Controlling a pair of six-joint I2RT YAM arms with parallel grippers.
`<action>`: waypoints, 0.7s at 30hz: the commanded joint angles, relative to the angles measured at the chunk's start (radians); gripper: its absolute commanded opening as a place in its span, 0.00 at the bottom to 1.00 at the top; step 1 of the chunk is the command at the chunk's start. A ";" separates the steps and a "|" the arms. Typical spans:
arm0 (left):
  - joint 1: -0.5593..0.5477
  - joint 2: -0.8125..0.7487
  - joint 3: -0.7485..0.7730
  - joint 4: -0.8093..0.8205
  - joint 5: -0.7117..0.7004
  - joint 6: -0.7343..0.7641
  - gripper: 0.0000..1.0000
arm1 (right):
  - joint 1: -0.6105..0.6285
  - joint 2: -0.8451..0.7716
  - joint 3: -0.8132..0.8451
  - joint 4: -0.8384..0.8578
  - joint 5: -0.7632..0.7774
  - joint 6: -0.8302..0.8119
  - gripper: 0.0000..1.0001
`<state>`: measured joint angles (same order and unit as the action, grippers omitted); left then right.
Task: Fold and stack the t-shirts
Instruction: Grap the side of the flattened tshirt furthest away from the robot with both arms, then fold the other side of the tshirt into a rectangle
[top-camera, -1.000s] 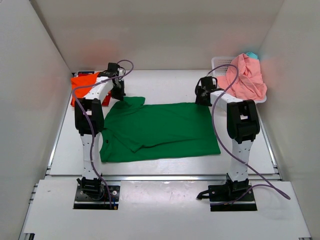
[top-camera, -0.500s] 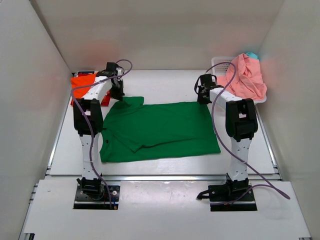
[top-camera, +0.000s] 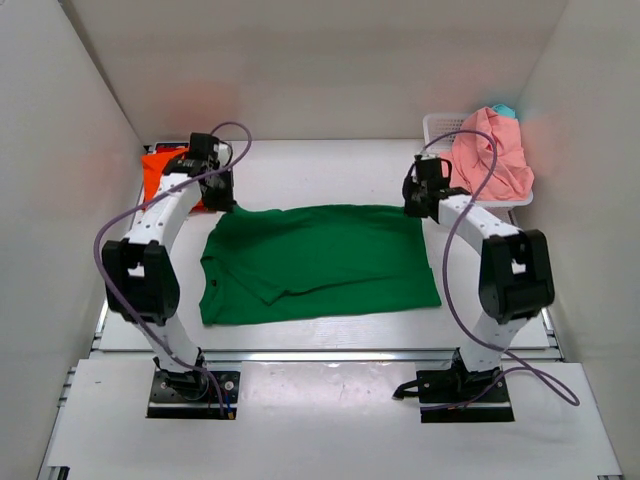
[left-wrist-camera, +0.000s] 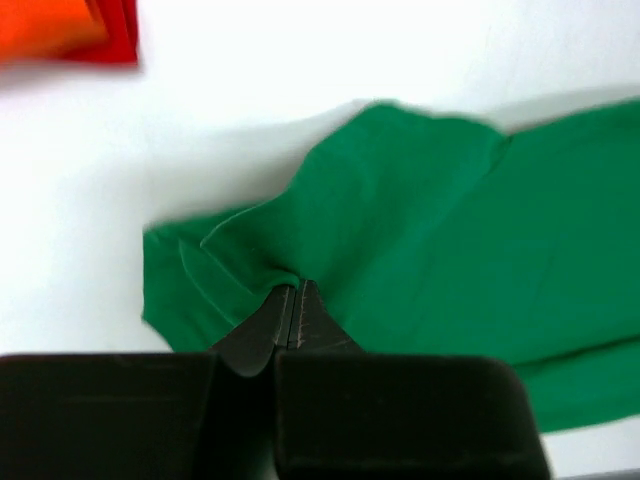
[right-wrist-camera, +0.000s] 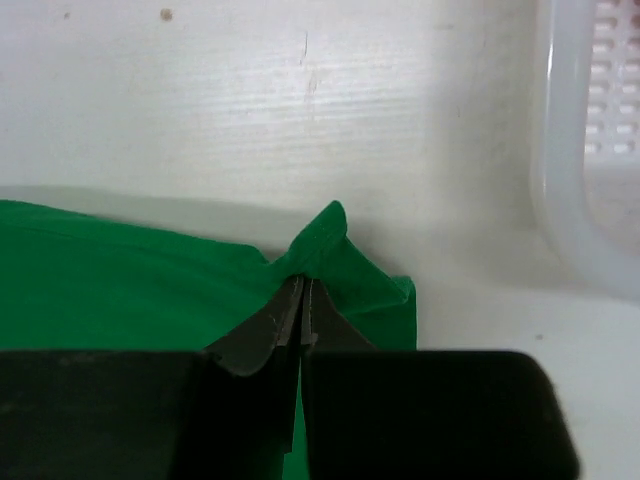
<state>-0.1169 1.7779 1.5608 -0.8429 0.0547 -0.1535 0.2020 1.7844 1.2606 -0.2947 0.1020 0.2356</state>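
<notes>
A dark green t-shirt (top-camera: 320, 260) lies spread across the middle of the table. My left gripper (left-wrist-camera: 291, 290) is shut on a pinched fold of the green cloth (left-wrist-camera: 420, 220) at its far left corner, beside the sleeve. My right gripper (right-wrist-camera: 303, 283) is shut on the shirt's far right corner (right-wrist-camera: 320, 240), which stands up in a small peak. In the top view the left gripper (top-camera: 222, 200) and the right gripper (top-camera: 414, 207) sit at the shirt's two far corners. A folded orange t-shirt (top-camera: 160, 168) on a red one lies at the far left. A salmon pink t-shirt (top-camera: 490, 150) hangs over the basket.
A white lattice basket (top-camera: 440, 128) stands at the far right corner, its rim (right-wrist-camera: 570, 200) close to the right gripper. White walls close in the table on three sides. A metal rail runs along the near edge.
The right gripper has shut on the shirt's far right corner. Both arms have swung outward at the elbows, and the far edge of the green shirt is drawn straighter between the grippers.
</notes>
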 joint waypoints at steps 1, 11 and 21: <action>-0.007 -0.112 -0.117 -0.013 -0.006 0.019 0.00 | -0.003 -0.109 -0.105 0.075 -0.034 -0.001 0.00; -0.021 -0.278 -0.412 -0.013 -0.023 0.038 0.00 | -0.024 -0.339 -0.383 0.141 -0.068 0.028 0.00; -0.047 -0.331 -0.553 -0.013 -0.009 0.054 0.00 | -0.052 -0.382 -0.512 0.184 -0.082 0.021 0.00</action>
<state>-0.1535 1.5051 1.0275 -0.8619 0.0391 -0.1139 0.1658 1.4174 0.7673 -0.1699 0.0235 0.2600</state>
